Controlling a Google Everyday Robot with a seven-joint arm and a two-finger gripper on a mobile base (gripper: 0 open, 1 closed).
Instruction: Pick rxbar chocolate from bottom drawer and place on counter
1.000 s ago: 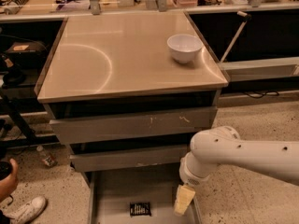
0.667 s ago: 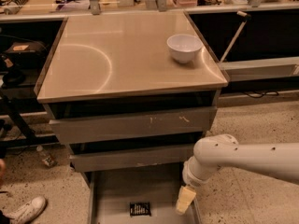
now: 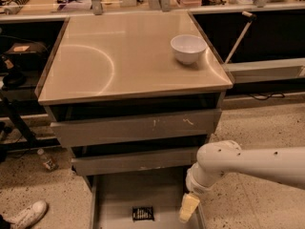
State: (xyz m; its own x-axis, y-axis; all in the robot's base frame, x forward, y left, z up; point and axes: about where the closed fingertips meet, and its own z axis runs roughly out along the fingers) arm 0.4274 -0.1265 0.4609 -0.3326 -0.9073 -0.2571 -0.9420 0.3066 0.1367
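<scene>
gripper [image 3: 189, 207] low at the right wall of the bottom drawer [image 3: 112, 197], open or closed, can't tell tbh | rxbar chocolate [image 3: 143, 213] flat on drawer floor | bowl [image 3: 188, 48] on table [image 3: 119, 66] above drawer

We count one counter [image 3: 128, 66] with one white bowl [image 3: 188, 48] at its far right. Beneath it we count three drawers: two scuffed-front drawers [image 3: 136, 126] and one bottom drawer [image 3: 114, 199], which holds one rxbar chocolate [image 3: 143, 214]. One arm [image 3: 252, 165] comes from the right, its one gripper [image 3: 188, 209] over that drawer's right side. On the floor at left we count one shoe [image 3: 29, 213] and one bottle [image 3: 46, 160].
</scene>
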